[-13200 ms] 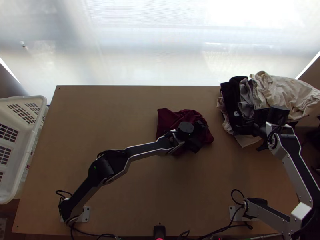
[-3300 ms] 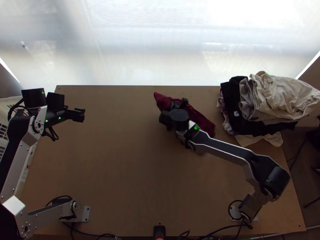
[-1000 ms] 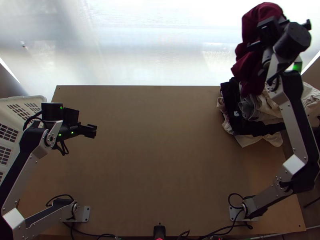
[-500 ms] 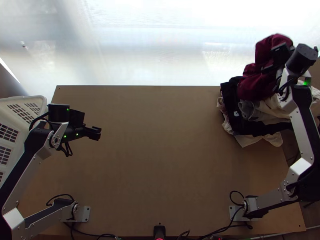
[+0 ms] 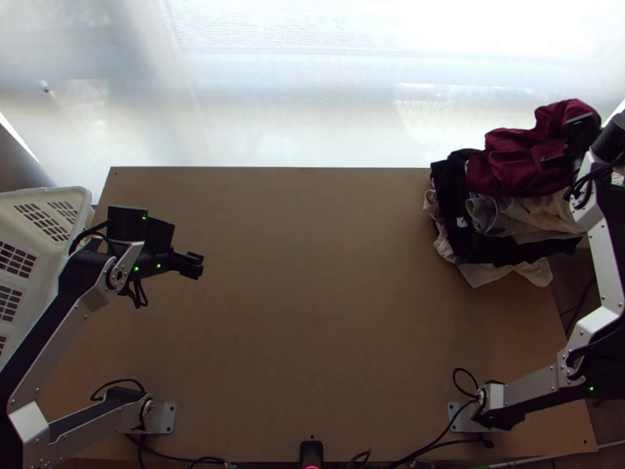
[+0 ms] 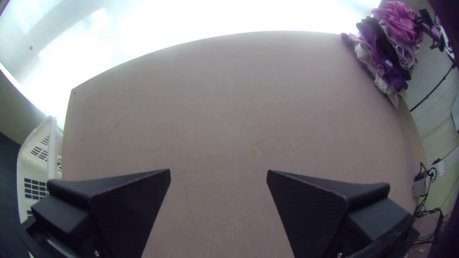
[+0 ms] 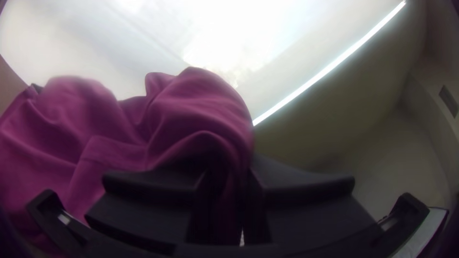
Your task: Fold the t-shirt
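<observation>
At the far right corner of the table (image 5: 312,313), the dark red t-shirt (image 5: 512,164) sits all bunched up on a pile of clothes (image 5: 500,250). It is not flat or neat; it has lots of soft bumps and folds. The right gripper (image 5: 564,151) is up by the end of the shirt that is farthest from the robot. Its two wide black fingers are squeezed close together, with a bit of the red cloth pinched between them. In the right wrist view, the cloth looks pink and puffs up over the fingers, and more of it spills off to one side. Which part of the shirt is pinched, I cannot tell. Under the shirt, the pile has a black cloth (image 5: 449,184), a grey cloth (image 5: 486,216) and a cream cloth (image 5: 539,213), all crumpled together. Some of the pile pokes out past the table's edge. Over on the left side, the left gripper (image 5: 193,264) is above the table, pretty near the white basket (image 5: 48,191). Its fingers are wide apart and it has hold of nothing. The basket has rows of holes in its sides and stands just beside the table's left edge. Black wires (image 5: 461,383) curl around near the right arm's base.
</observation>
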Robot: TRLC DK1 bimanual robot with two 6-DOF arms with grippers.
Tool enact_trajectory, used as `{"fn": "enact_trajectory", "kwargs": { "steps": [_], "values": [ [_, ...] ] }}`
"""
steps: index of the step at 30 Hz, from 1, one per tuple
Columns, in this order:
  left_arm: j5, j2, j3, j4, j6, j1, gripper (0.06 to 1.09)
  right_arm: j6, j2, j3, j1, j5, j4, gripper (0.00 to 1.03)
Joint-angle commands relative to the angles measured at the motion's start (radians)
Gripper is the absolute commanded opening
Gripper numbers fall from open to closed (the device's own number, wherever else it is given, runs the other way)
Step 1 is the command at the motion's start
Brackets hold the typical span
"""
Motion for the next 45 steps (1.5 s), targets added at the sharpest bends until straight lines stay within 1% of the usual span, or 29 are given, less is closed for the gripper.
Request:
{"fn": "enact_trajectory", "kwargs": {
  "steps": [1,5,12,20,22,25,26,29,30,31,32,33,35,40,45],
  "values": [
    [-0.011,0.012,-0.003,0.006,0.004,-0.013,1.04,0.028,0.021,-0.029,-0.09,-0.033,0.004,0.03],
    [-0.011,0.021,-0.004,0.006,0.005,-0.024,1.04,0.037,0.021,-0.046,-0.126,-0.047,0.004,0.03],
    [-0.02,0.028,-0.003,0.009,0.01,-0.047,1.04,0.039,0.024,-0.112,-0.19,-0.064,0.047,0.03],
    [-0.03,0.028,-0.004,0.007,0.016,-0.07,1.04,0.048,0.01,-0.215,-0.233,-0.072,0.084,0.04],
    [-0.03,0.028,-0.006,0.006,0.016,-0.071,1.04,0.046,0.007,-0.241,-0.234,-0.07,0.087,0.15],
    [-0.033,0.028,-0.006,0.004,0.018,-0.073,1.04,0.052,0.009,-0.266,-0.245,-0.07,0.128,0.23],
    [-0.034,0.028,-0.006,0.004,0.018,-0.073,1.04,0.054,0.01,-0.269,-0.25,-0.07,0.134,0.27],
    [-0.037,0.027,-0.006,0.004,0.021,-0.073,1.04,0.06,0.01,-0.269,-0.262,-0.07,0.134,0.42],
    [-0.039,0.027,-0.006,0.004,0.021,-0.073,1.04,0.06,0.01,-0.267,-0.265,-0.07,0.134,0.49],
    [-0.04,0.027,-0.006,0.003,0.022,-0.073,1.04,0.06,0.006,-0.264,-0.268,-0.07,0.134,0.59],
    [-0.04,0.025,-0.006,0.004,0.022,-0.073,1.04,0.06,0.0,-0.26,-0.271,-0.068,0.134,0.74],
    [-0.04,0.027,-0.006,0.004,0.022,-0.075,1.04,0.06,-0.003,-0.25,-0.273,-0.068,0.131,0.86],
    [-0.04,0.027,-0.004,0.004,0.022,-0.075,1.04,0.063,-0.022,-0.234,-0.28,-0.068,0.122,0.98],
    [-0.042,0.025,-0.004,0.004,0.024,-0.075,1.04,0.06,-0.068,-0.22,-0.32,-0.068,0.12,0.98],
    [-0.042,0.019,-0.009,0.004,0.024,-0.075,1.04,0.063,-0.079,-0.223,-0.409,-0.07,0.125,0.98]
  ]
}}
